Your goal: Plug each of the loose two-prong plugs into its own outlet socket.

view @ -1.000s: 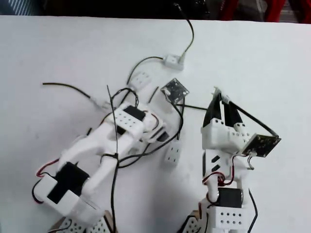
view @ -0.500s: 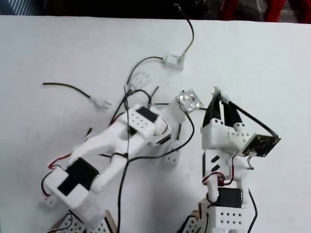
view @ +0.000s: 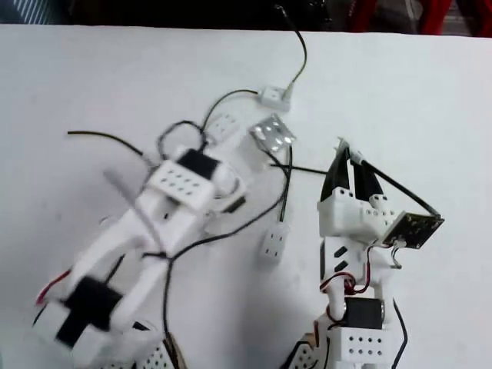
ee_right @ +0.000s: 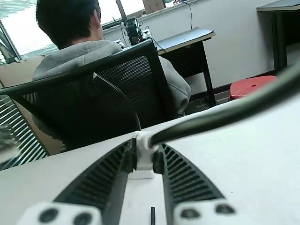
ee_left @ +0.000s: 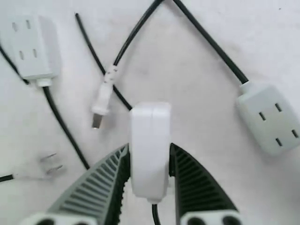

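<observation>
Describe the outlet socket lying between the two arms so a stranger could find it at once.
Start at the white table, then the gap between the left arm and the right arm. A white outlet socket lies flat there, a black cable leaving its far end. The second socket and third socket lie farther back, beyond the left arm.

Bright, even light washes the white tabletop (view: 92, 77); soft shadows hug the cables (ee_left: 211, 43), and daylight glares through the window (ee_right: 16, 26).

White socket block (ee_left: 150, 136) clamped in the left claw (ee_left: 149, 151); loose plug (ee_left: 102, 96) lies just ahead, flanked farther off by a pale socket (ee_left: 30, 47) and a second socket (ee_left: 269, 117). A corded plug (ee_right: 144, 160) sits pinched in the right claw (ee_right: 145, 149).
</observation>
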### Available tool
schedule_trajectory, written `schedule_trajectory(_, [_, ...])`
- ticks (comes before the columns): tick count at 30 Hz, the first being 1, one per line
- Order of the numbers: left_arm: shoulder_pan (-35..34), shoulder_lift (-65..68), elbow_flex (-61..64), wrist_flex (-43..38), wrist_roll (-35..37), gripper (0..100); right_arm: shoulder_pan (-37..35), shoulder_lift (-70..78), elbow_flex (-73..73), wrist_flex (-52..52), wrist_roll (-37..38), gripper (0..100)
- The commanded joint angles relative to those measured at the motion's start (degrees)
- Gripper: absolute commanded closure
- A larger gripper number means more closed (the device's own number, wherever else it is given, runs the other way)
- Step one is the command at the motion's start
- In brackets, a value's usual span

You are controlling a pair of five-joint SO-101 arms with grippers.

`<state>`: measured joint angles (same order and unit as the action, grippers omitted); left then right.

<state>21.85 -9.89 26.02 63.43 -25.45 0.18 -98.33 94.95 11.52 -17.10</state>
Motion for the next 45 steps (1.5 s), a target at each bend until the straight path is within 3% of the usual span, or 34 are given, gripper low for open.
schedule_trajectory(1, [-4.79,-11.38,2.37,1.67,-4.57,97,-0.31,-0.48,-1.23,-0.92,0.09,98.2])
schedule_trajectory(6, [-13.85,-21.32,10.02,-0.79,-12.31,97,-0.48,-0.48,-1.23,-0.92,0.09,98.2])
schedule_trajectory(13, [-20.09,-24.48,25.23,-12.84,-18.46,95,-0.57,-0.48,-1.23,-0.92,0.09,98.2])
schedule_trajectory(18, [-20.18,-24.92,31.74,-16.44,-15.21,72,-0.57,-0.48,-1.14,-0.92,0.09,98.2])
schedule_trajectory(20, [-20.26,-24.92,31.65,-16.26,-12.22,69,-0.57,-0.48,-1.14,-0.92,0.09,98.2])
schedule_trajectory(32, [-30.37,-24.66,23.91,-14.68,-12.31,69,-1.8,-0.48,-1.23,0.22,0.62,98.2])
schedule_trajectory(36, [-33.45,-25.01,23.38,-12.4,-11.08,69,-6.81,-0.48,-1.58,3.3,5.1,98.2])
schedule_trajectory(45, [-36.26,-25.01,26.46,-11.87,-0.18,75,-23.08,-0.4,-6.86,14.2,14.86,98.2])
